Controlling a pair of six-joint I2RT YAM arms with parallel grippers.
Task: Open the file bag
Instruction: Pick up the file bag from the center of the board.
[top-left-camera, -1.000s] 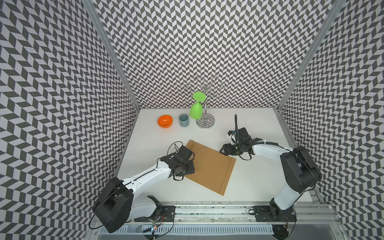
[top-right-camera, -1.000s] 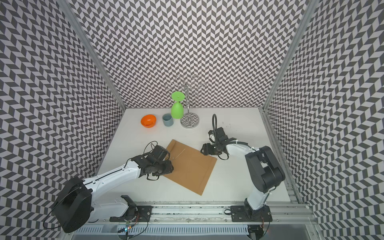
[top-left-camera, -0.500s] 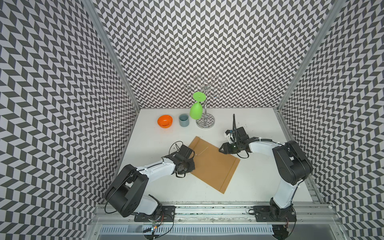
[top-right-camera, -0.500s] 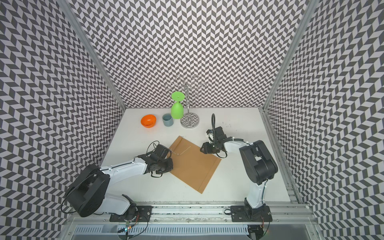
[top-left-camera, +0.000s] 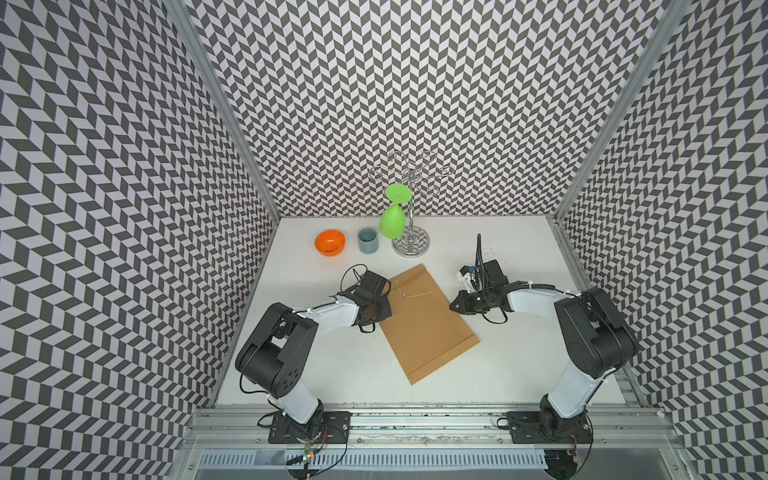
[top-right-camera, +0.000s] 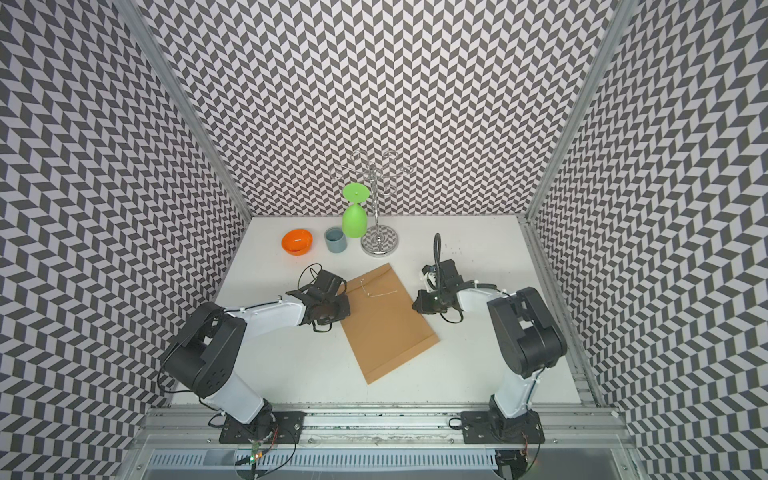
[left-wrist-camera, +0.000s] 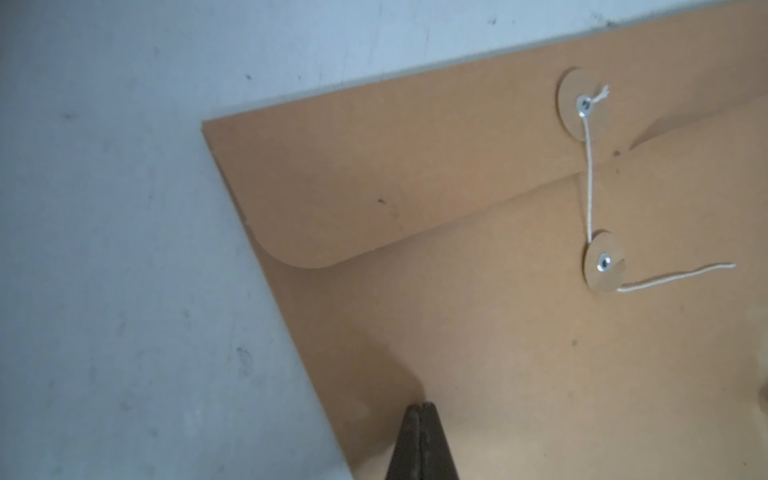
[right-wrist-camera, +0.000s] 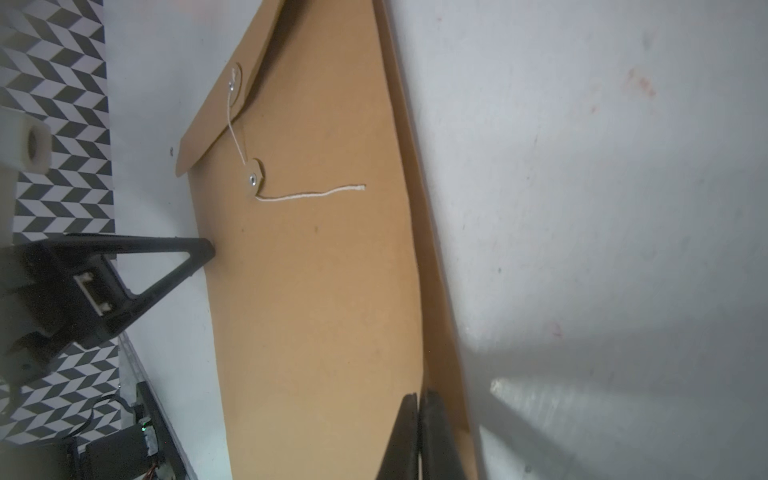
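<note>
The file bag (top-left-camera: 428, 324), a large flat brown kraft-paper envelope, is lying flap side up on the white surface (top-left-camera: 332, 365). It is sitting at a slant, its flap (left-wrist-camera: 395, 178) end pointing toward the back wall. The flap is lying folded down. A thin white string (left-wrist-camera: 589, 187) is running from the flap's round button (left-wrist-camera: 582, 104) to the lower button (left-wrist-camera: 604, 262), and its loose end is trailing across the paper.

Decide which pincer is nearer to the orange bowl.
Left. The left pincer is at the edge of the file bag facing the orange bowl; the right pincer is at the opposite edge, with the bag between it and the bowl.
</note>
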